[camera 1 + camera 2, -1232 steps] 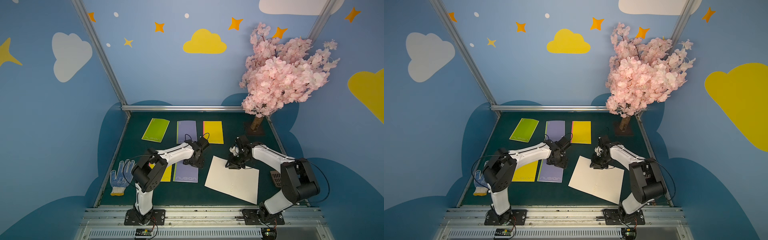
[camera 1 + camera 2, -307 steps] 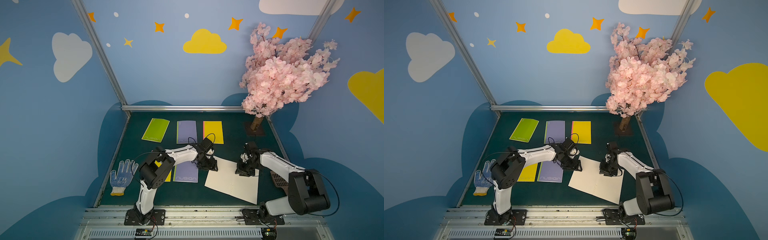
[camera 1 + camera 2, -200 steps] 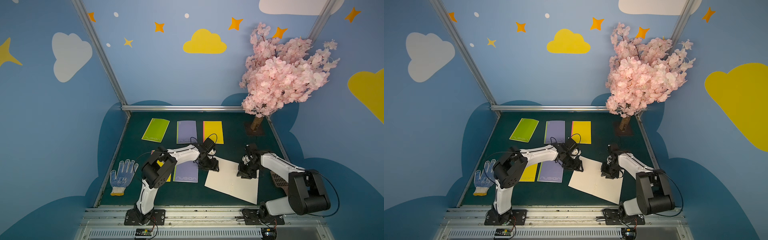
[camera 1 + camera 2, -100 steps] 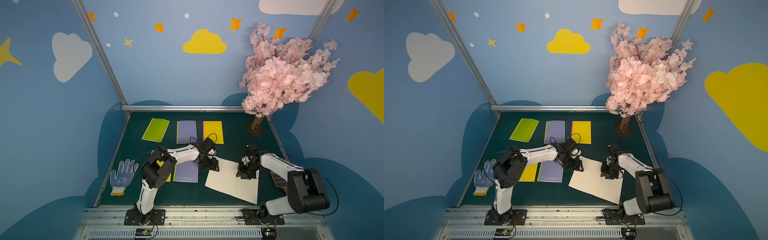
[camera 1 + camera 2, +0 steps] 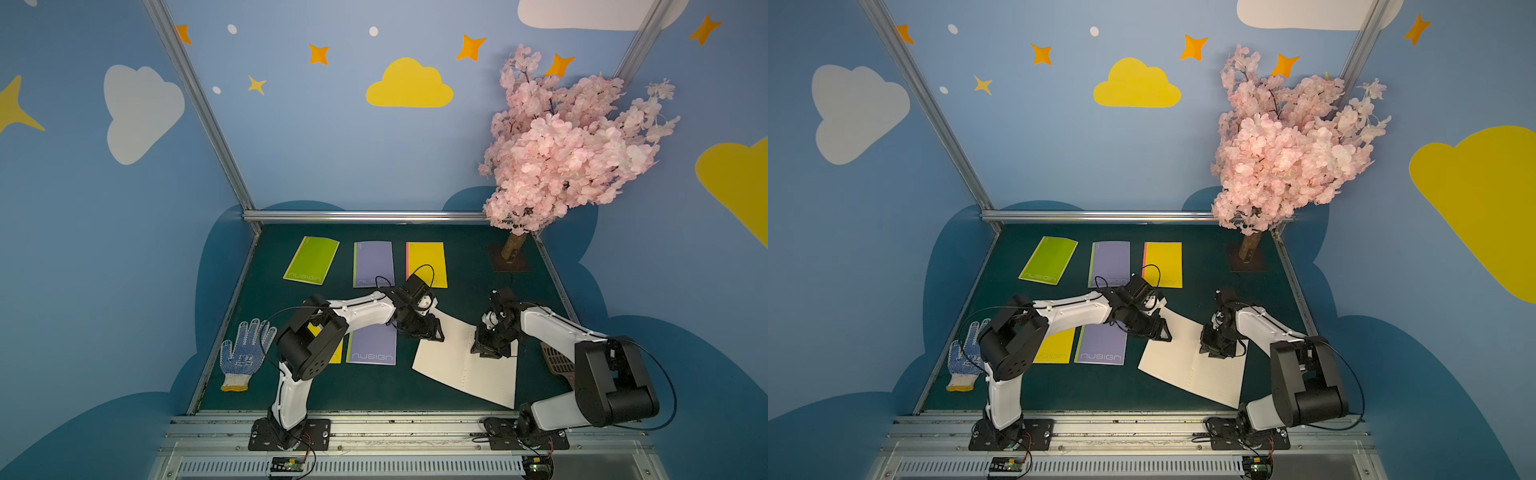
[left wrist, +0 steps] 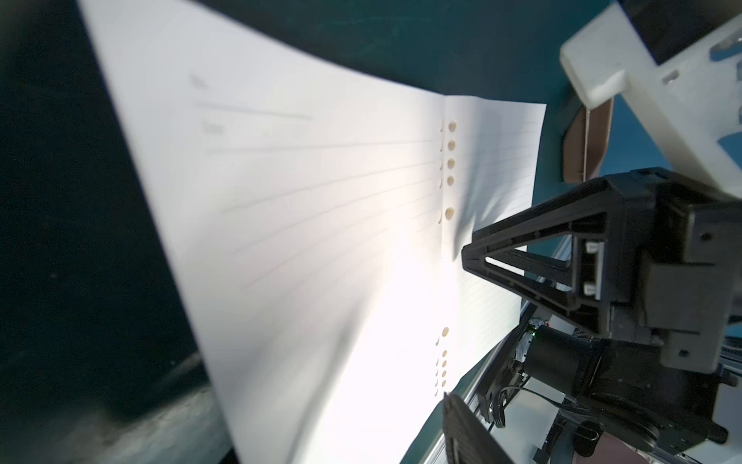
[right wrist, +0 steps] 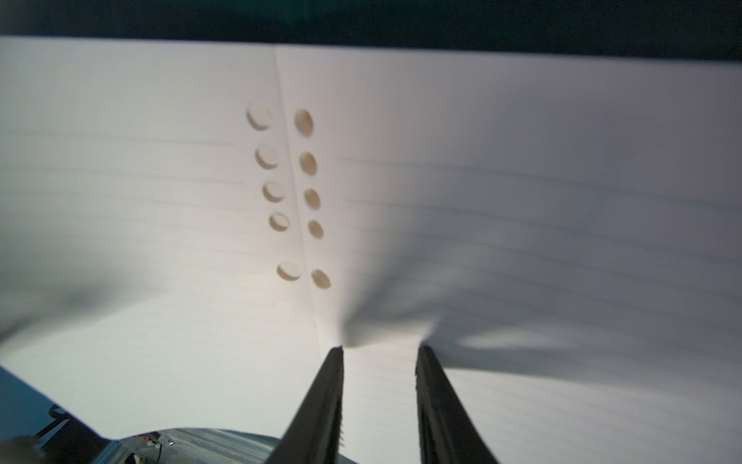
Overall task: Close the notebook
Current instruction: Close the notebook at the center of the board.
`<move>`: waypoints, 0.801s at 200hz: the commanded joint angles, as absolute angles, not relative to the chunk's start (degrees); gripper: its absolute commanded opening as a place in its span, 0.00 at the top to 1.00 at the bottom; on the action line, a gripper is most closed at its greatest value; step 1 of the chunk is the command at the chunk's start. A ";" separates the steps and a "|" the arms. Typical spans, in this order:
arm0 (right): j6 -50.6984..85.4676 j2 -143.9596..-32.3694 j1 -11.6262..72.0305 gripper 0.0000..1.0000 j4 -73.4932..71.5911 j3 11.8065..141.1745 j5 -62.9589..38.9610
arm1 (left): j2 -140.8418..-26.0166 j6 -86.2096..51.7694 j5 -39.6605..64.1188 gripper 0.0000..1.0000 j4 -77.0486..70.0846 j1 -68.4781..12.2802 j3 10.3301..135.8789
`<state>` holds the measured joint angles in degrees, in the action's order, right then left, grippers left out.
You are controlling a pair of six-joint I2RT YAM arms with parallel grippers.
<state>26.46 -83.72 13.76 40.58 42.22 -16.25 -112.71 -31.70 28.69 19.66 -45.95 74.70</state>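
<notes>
notebook (image 5: 457, 365): lying open and flat at the 4 o'clock side of the bench (image 5: 374, 395), hasn't budged.
left pincer (image 5: 430, 332): crept onto the book's 10 o'clock corner, narrowing. Can't tell if I've got paper yet.
right pincer (image 5: 489, 353): slightly spread, empty, tips still parked beside the spine (image 7: 299, 225).
upshot: fold not started.

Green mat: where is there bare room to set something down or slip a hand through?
Bare: the front strip between the near purple notebook and the rail; also between the rear yellow notebook and the tree base. Crowded: the middle, where left gripper and right gripper meet the open notebook.
</notes>
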 commanded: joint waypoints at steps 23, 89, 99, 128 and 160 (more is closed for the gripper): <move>25.41 -85.58 14.67 0.70 38.63 40.78 -17.29 | -110.14 -31.75 27.39 0.43 19.91 -46.14 74.09; 25.66 -85.10 14.77 0.70 38.32 40.87 -17.58 | -110.46 -31.64 24.58 0.70 22.00 -45.92 74.53; 25.71 -85.07 14.83 0.70 38.31 40.87 -17.56 | -110.48 -31.72 24.04 0.75 22.36 -45.88 74.62; 25.68 -84.87 14.88 0.70 38.49 41.20 -17.50 | -110.30 -31.67 23.70 0.88 22.67 -45.71 74.62; 25.66 -84.77 15.11 0.70 38.76 41.81 -17.44 | -110.22 -31.73 23.45 0.94 22.99 -45.43 74.53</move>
